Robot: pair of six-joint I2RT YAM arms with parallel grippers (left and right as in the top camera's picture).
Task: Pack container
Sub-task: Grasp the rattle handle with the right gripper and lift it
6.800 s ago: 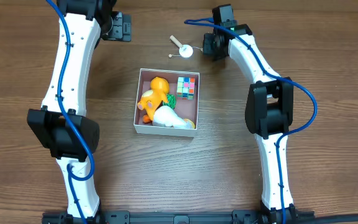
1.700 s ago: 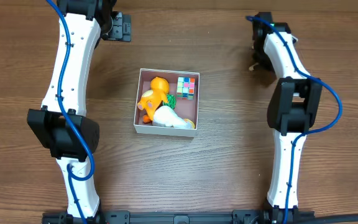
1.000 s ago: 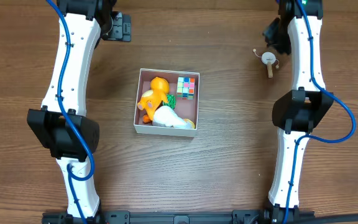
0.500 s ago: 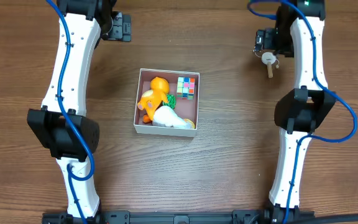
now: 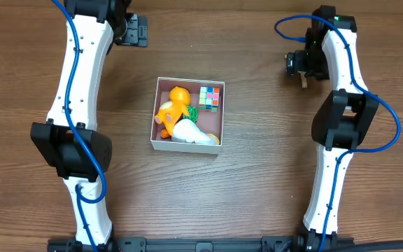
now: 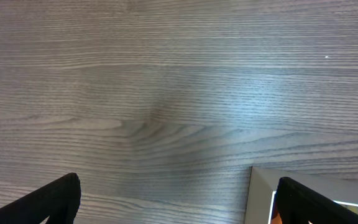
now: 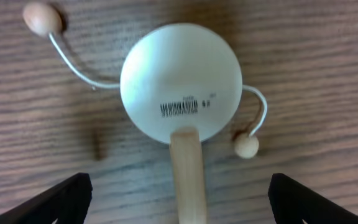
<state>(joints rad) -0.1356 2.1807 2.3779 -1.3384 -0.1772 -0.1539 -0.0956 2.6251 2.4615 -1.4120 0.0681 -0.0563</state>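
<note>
Container [image 5: 154,120] is set mid-tabletop [image 5: 257,185]: a shallow square box with white walls and a reddish-brown floor. An orange plush [image 5: 169,106], a white soft toy [image 5: 189,131] and a multicoloured cube [image 5: 210,98] are packed inside.

Far right of the container, a round white drum toy [image 7: 180,84] with a wooden handle is straddled by the right claw [image 7: 180,198], spread wide with nothing gripped. Far left of the container, the left claw [image 6: 176,200] is likewise held wide and empty.

My left arm [image 5: 79,84] reaches long up the left side. The left gripper [image 5: 136,31] sits at the far end, turned toward the middle. In the left wrist view its two fingers [image 6: 55,199] stand wide apart and hold nothing. My right arm [image 5: 338,119] goes up the right side and bends back at the top. The right gripper [image 5: 298,64] points down, with its jaws spread wide too, gripping nothing.
</note>
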